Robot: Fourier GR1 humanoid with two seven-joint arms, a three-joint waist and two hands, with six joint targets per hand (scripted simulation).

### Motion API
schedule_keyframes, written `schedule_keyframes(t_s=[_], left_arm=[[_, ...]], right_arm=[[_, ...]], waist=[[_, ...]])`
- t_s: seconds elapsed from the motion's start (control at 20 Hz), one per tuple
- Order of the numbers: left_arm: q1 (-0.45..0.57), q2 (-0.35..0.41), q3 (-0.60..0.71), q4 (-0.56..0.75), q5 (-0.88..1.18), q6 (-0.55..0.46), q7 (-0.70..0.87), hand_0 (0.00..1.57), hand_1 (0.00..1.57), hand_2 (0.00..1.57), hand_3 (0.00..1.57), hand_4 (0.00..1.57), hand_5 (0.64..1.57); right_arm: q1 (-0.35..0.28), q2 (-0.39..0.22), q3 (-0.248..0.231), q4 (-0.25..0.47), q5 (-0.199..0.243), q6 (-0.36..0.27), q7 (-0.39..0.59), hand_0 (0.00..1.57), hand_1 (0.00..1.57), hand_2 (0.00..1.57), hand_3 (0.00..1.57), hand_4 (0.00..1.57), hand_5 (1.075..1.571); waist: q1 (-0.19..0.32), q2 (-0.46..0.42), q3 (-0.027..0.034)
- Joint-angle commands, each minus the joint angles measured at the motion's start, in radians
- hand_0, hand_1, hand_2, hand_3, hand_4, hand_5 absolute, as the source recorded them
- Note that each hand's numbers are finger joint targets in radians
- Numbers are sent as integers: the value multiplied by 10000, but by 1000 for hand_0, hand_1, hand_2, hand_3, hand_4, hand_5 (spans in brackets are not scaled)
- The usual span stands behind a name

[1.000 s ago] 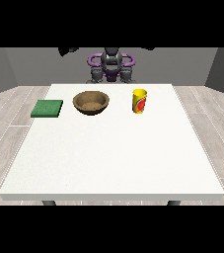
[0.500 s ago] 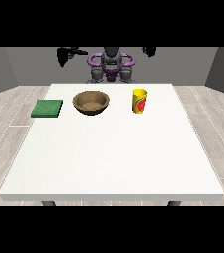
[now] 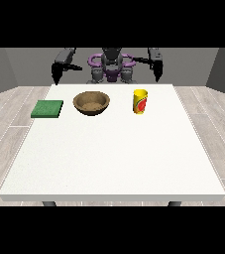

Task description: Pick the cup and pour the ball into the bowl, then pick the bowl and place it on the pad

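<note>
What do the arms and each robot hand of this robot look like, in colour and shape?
Both arms are slim, built of grey and dark segments, and rise beside a grey torso with purple rings. The robot hand at the view's left and the robot hand at the view's right are black and narrow. No cables or markings can be made out on them.

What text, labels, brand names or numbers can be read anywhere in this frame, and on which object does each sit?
None can be read.
The yellow cup carries a red mark on its side, but no letters or digits can be made out in it.
The wooden bowl, the green pad and the white table show no print.
</note>
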Motion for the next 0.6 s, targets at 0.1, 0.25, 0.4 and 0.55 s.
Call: schedule_keyframes(t_s=[0.1, 0.25, 0.4, 0.55], left_arm=[[-1119, 446, 942, 2505, 49, -228, -864, 0, 0, 0, 0, 0, 1250], [-1662, 150, 722, 3259, -307, 18, -1547, 0, 0, 0, 0, 0, 1259], [-1417, 69, 865, 4065, -504, 194, -2574, 0, 0, 0, 0, 0, 1239], [-1928, 127, 1104, 4944, -505, 304, -3005, 0, 0, 0, 0, 0, 1232]], right_arm=[[-134, -132, 166, 672, 260, 224, -310, 0, 0, 0, 0, 0, 1561], [-988, -353, -279, 1582, 58, 227, -662, 0, 0, 0, 0, 0, 1562], [-947, -798, -601, 1954, -321, 812, -671, 0, 0, 0, 0, 0, 1563], [-999, -1096, -748, 2298, -533, 1231, -639, 0, 0, 0, 0, 0, 1564]], waist=[[-390, -342, -1], [-330, 161, 0], [-347, 35, -1], [-520, 36, -1]])
